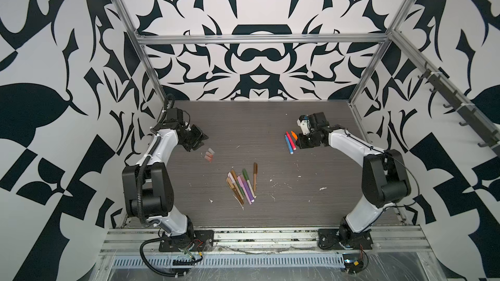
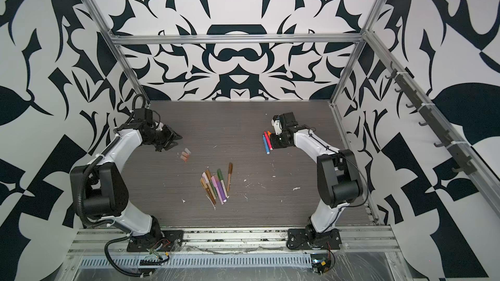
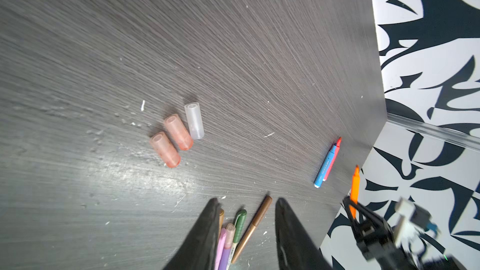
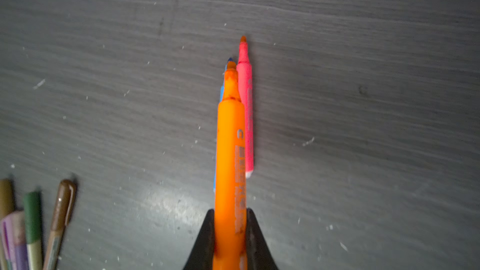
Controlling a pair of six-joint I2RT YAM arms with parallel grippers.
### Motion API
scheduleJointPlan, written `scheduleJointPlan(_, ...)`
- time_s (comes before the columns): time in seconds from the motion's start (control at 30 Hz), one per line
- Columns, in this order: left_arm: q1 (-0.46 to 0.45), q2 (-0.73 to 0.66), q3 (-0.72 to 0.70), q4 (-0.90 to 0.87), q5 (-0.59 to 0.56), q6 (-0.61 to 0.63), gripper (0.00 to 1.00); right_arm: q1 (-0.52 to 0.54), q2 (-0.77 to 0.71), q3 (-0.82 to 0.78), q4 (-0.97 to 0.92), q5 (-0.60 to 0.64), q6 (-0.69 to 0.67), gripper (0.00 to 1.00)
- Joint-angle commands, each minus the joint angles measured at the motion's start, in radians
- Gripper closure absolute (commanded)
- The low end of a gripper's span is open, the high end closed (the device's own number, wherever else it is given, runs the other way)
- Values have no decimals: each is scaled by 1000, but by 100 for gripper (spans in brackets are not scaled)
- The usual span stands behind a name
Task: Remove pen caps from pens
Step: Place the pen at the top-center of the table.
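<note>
Three loose pen caps (image 1: 209, 154) lie side by side at the table's left-middle: two salmon (image 3: 166, 149) and one clear (image 3: 194, 120). My left gripper (image 1: 199, 139) hovers just left of them, open, with nothing between its fingers (image 3: 285, 219). Held by its rear end in my shut right gripper (image 4: 230, 212) is an uncapped orange pen (image 4: 230, 151), low over the table at the right (image 1: 294, 134). A pink-red pen (image 4: 246, 105) and a blue pen (image 1: 289, 145), both uncapped, lie under and beside it. A pile of several capped pens (image 1: 242, 185) lies at centre front.
White paint flecks (image 1: 322, 188) dot the dark wood table (image 1: 243, 125). Patterned walls and an aluminium frame (image 1: 362, 87) close in the back and both sides. Both arm bases (image 1: 186, 239) stand at the front edge.
</note>
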Motion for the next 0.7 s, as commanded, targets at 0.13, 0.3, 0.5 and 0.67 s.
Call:
scheduleJointPlan(0.13, 3, -59, -27, -30, 33, -7, 61, -61, 146, 114, 31, -150, 49, 100)
scheduleJointPlan(0.3, 3, -71, -46, -30, 34, -2, 61, -64, 200, 145, 1, -154, 35, 100)
scheduleJointPlan(0.5, 3, -80, -62, -28, 35, -2, 61, -66, 220, 139, 6, -151, 49, 100)
scheduleJointPlan(0.67, 3, -68, -59, -26, 38, 0, 61, -67, 229, 137, -10, -152, 54, 85)
